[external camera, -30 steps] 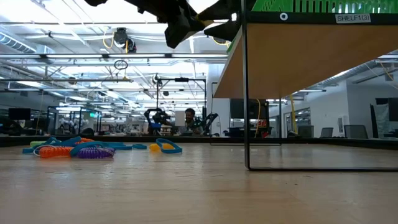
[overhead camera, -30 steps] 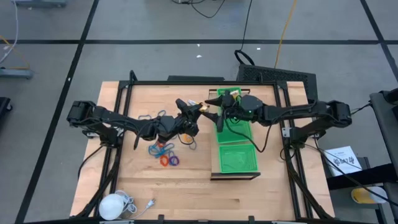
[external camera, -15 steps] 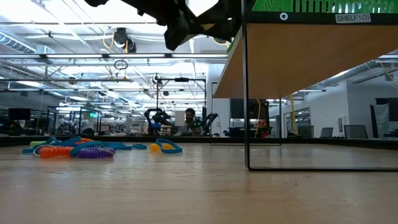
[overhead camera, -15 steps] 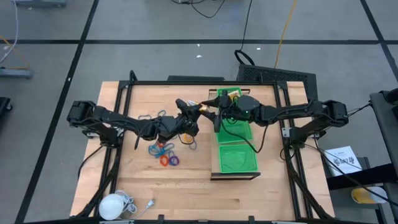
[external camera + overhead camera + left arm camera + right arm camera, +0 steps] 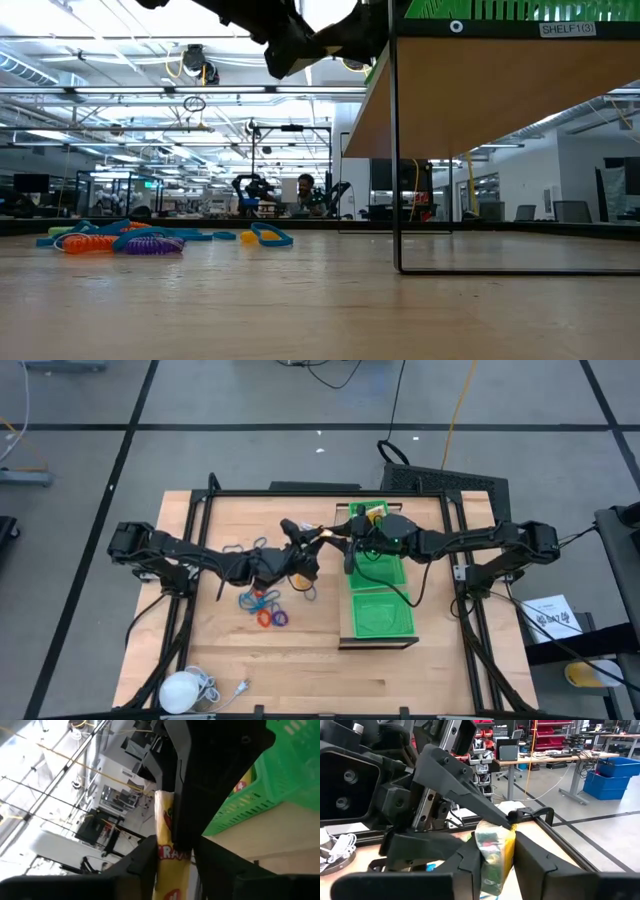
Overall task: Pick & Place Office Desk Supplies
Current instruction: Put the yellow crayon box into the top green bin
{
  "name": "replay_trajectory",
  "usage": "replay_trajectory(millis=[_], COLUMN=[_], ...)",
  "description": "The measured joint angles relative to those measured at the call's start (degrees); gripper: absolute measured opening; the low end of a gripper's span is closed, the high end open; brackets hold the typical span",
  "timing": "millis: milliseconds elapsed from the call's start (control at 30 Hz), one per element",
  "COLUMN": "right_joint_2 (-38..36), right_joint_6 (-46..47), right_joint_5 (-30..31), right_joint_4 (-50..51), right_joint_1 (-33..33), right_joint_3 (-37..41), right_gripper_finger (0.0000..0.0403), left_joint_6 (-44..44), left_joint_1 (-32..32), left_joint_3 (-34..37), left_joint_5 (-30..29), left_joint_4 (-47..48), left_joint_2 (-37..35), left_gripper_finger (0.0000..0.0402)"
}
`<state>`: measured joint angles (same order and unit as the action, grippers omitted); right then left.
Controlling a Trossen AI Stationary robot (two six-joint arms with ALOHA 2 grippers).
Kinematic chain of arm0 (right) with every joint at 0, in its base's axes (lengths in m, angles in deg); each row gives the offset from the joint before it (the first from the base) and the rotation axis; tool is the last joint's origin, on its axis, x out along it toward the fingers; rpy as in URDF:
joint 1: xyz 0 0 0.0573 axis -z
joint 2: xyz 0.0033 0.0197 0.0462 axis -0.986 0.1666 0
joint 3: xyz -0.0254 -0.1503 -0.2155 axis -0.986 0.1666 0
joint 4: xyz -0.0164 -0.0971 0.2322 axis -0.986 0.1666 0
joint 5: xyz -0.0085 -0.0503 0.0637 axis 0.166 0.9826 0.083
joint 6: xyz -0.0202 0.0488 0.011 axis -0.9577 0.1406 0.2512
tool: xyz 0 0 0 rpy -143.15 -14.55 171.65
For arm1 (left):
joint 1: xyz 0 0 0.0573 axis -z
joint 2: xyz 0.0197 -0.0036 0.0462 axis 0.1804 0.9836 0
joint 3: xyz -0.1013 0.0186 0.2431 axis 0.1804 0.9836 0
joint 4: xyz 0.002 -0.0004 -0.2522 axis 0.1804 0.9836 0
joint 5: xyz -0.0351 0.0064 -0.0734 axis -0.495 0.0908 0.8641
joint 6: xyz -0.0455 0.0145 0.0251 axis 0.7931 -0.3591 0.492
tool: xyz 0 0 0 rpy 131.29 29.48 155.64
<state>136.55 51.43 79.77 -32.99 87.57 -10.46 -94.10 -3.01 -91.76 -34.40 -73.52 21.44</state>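
From above, the left gripper (image 5: pixel 322 538) and right gripper (image 5: pixel 343 540) meet over the desk (image 5: pixel 300 650) beside the green tray (image 5: pixel 380 615). In the left wrist view, a yellow packet (image 5: pixel 167 850) sits pinched between the left fingers. In the right wrist view, the right fingers (image 5: pixel 470 852) pinch that packet too.
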Motion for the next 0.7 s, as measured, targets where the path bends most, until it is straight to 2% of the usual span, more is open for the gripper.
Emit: replay_trajectory(millis=[233,367,533,700], right_joint_2=[-0.9,-4.4,-12.4,-21.3], right_joint_6=[0.0,0.3,1.9,4.2], right_joint_5=[-0.1,0.3,0.2,0.2], right_joint_4=[0.8,5.3,16.8,31.9], right_joint_1=[1.4,2.4,3.0,3.0], right_joint_3=[0.0,0.0,0.0,0.0], right_gripper_finger=[0.0081,0.0078,0.0082,0.0080], left_joint_6=[10.9,14.6,15.7,19.9], left_joint_1=[1.7,2.4,1.7,0.3], left_joint_3=[0.0,0.0,0.0,0.0], left_joint_5=[-1.4,-5.2,-12.1,-12.9], left_joint_4=[0.0,0.6,4.8,9.0], left_joint_2=[0.0,-0.1,-0.2,-0.2], left_gripper_finger=[0.0242,0.0288,0.0320,0.0327])
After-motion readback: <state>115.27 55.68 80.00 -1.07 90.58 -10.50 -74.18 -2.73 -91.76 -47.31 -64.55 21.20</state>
